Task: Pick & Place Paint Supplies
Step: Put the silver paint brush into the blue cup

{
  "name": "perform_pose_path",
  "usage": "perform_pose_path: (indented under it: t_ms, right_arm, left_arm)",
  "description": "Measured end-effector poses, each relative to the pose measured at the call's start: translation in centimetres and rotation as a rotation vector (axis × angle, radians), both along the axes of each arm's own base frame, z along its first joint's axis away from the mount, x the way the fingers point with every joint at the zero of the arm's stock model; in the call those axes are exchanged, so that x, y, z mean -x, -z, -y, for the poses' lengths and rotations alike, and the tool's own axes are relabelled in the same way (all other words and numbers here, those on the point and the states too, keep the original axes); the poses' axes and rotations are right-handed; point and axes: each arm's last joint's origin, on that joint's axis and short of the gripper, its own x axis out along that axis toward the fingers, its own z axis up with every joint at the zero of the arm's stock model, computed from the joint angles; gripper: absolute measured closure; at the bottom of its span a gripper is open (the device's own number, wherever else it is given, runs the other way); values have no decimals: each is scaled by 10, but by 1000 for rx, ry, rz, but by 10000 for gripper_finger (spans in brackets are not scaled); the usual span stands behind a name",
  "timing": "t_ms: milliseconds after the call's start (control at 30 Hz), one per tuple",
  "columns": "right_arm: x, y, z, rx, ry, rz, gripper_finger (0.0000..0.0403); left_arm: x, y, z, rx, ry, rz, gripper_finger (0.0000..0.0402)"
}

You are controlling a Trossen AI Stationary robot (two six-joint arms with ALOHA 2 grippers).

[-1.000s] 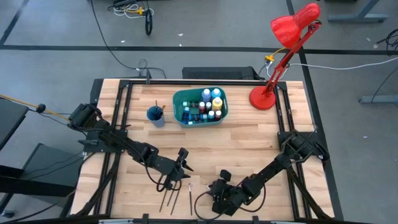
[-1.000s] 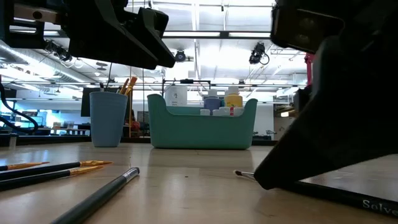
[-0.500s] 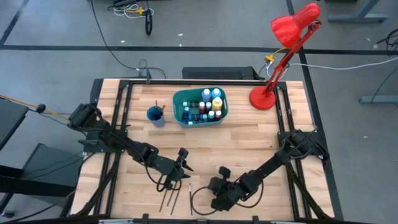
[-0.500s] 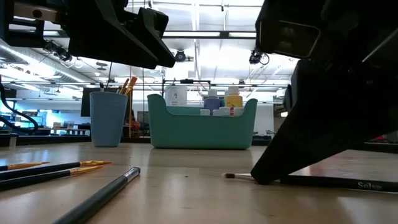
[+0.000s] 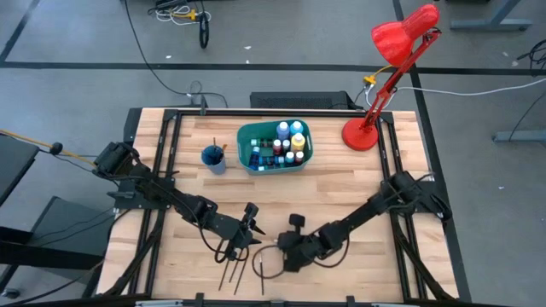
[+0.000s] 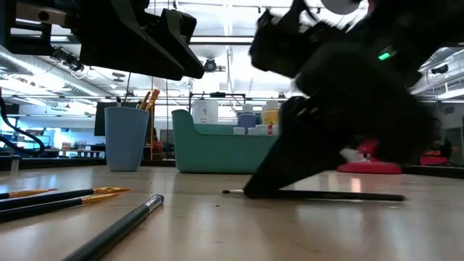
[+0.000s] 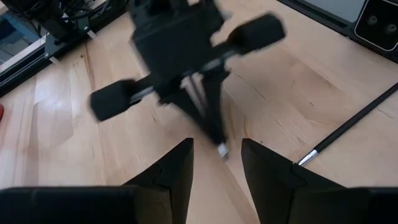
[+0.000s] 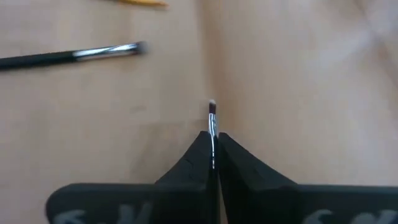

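Here, working outward from the front edge of the table (image 5: 341,192):

Loose brushes (image 5: 232,269): several lie flat near the front edge, at about seven o'clock from the table's middle.

Right gripper (image 8: 212,149): low at six o'clock, fingers pressed together on a thin brush (image 8: 212,118) (its bristle tip pokes out past the fingertips); the handle (image 6: 341,196) lies along the wood.

Left gripper (image 7: 216,163): just beside the right one, toward eight o'clock, above the loose brushes; fingers (image 7: 171,171) spread, holding nothing.

Cup (image 5: 213,157): blue, at eleven o'clock, brushes standing in it.

Bin (image 5: 247,141): teal, at twelve o'clock, paint bottles (image 5: 288,143) upright inside.

Lamp (image 5: 388,77): red, at two o'clock.
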Motion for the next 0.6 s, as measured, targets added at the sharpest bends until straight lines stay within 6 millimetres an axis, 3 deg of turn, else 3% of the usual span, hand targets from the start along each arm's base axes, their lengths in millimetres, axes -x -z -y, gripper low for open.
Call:
perform_pose_path:
  t_ms: [133, 333, 600]
  right_arm:
    - [-9, 1, 14, 37, -9, 19, 367]
    - [-17, 2, 30, 26, -5, 36, 308]
    - [0, 21, 40, -62, 2, 217, 274]
  left_arm:
    - [0, 0, 0, 0, 0, 0, 256]
    - [0, 0, 0, 4, -3, -1, 256]
    - [0, 0, 0, 6, -3, -2, 256]
